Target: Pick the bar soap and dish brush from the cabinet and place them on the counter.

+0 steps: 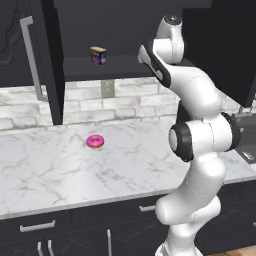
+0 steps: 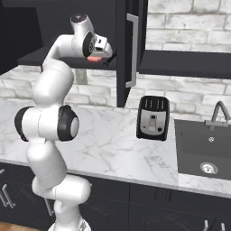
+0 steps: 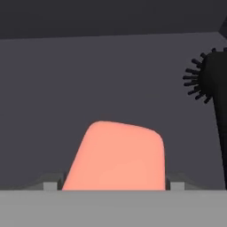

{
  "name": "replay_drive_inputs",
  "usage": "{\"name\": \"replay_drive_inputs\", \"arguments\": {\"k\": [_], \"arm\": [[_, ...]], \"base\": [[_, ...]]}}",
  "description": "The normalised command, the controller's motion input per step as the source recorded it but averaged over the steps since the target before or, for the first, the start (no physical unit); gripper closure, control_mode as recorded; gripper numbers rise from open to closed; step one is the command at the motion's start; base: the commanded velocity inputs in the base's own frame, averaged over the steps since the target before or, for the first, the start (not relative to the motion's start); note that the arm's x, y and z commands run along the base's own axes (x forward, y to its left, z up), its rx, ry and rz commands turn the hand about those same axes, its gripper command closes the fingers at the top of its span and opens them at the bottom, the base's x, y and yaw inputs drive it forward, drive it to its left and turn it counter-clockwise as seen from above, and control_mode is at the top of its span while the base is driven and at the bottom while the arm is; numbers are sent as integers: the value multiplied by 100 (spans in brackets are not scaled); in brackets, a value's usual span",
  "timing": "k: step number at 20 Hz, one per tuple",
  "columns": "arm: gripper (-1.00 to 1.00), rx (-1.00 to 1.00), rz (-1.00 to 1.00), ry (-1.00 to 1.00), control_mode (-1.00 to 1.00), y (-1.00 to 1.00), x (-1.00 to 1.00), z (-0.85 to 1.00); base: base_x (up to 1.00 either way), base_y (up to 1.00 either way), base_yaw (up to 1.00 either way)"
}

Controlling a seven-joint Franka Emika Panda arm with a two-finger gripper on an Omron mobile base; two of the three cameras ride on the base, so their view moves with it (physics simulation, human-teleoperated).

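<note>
Deep in the open dark cabinet [image 2: 124, 49], my gripper [image 3: 114, 185] has its two fingertips [image 3: 51, 184] pressed against the sides of the salmon-orange bar soap [image 3: 117, 155]. It is shut on the soap, just above the dark inner shelf. From the right base view the soap [image 2: 93, 59] shows as a salmon patch under the gripper [image 2: 97, 57]. The black dish brush [image 3: 213, 80] stands to the right of the soap, bristled head up, apart from my fingers. Below lies the white marble counter [image 1: 75, 170].
A yellow-and-blue box [image 1: 98, 55] sits on the cabinet shelf to the left. A pink donut [image 1: 95, 141] lies on the counter. A black toaster [image 2: 153, 118] and a sink [image 2: 203, 149] with its faucet [image 2: 219, 113] are to the right. Open cabinet doors [image 1: 50, 60] flank the arm.
</note>
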Motion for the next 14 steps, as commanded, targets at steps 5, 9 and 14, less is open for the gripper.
{"name": "replay_drive_inputs", "arguments": {"k": [5,9,14], "arm": [[100,0,0,-14,-100,0,-70,-40],[100,0,0,-12,-100,0,-74,-40],[100,0,0,-5,-100,0,-75,-42]], "base": [[0,0,0],[0,0,0],[0,0,0]]}}
